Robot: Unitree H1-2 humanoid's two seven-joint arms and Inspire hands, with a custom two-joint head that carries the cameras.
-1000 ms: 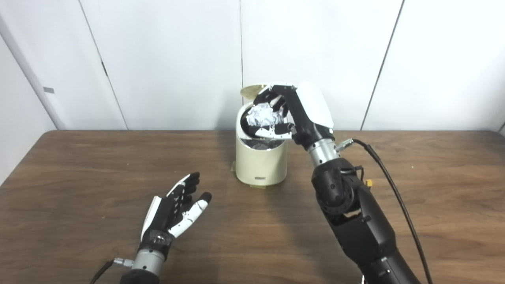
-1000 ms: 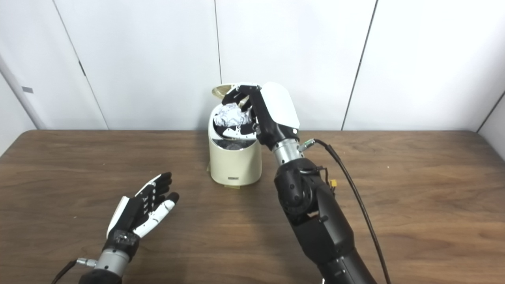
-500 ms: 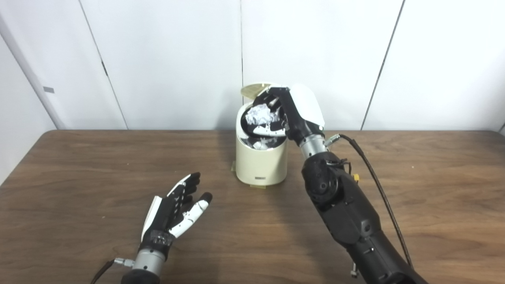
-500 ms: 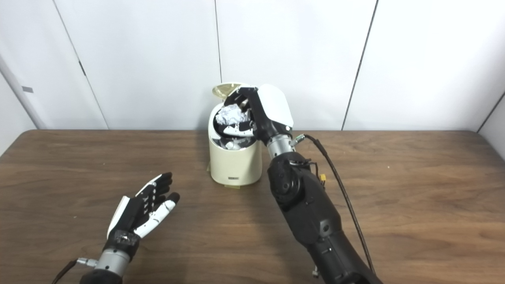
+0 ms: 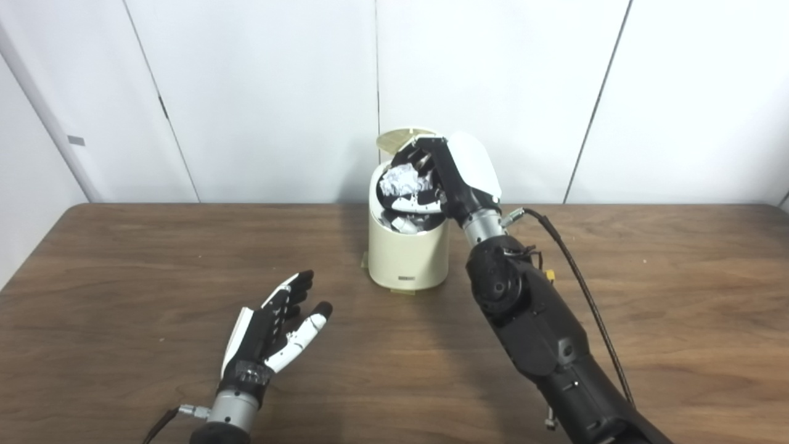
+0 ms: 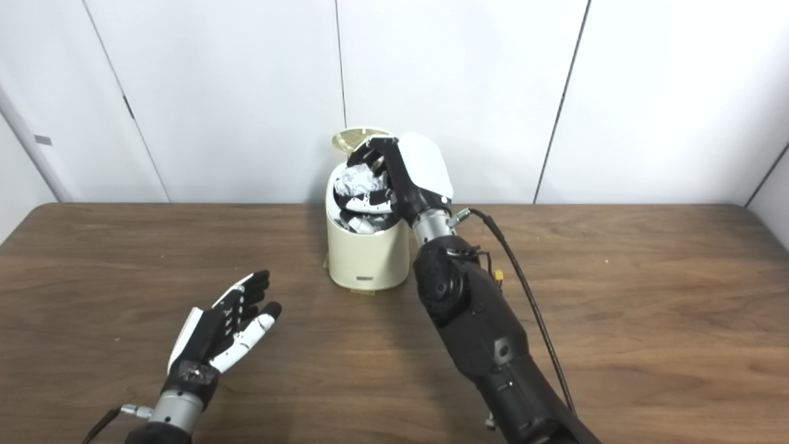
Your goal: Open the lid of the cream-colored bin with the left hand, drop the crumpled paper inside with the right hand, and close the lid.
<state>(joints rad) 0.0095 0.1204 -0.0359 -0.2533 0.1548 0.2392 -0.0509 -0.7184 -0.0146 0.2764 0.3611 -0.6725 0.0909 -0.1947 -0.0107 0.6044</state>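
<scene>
Over one open bin (image 5: 407, 259), right robot hand (image 5: 441, 176) clutching one paper ball (image 5: 400, 180), left robot hand (image 5: 271, 333) spread, empty

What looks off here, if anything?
Nothing spilled or damaged. The bin stands upright with its lid up, unheld. The right hand holds the paper over the opening; the left hand hangs open above the table.

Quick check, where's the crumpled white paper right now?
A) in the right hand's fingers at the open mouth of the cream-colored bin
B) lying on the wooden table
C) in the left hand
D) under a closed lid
A: the crumpled white paper sits in the right hand at the mouth of the cream-colored bin, lid up; the left hand holds nothing.
</scene>
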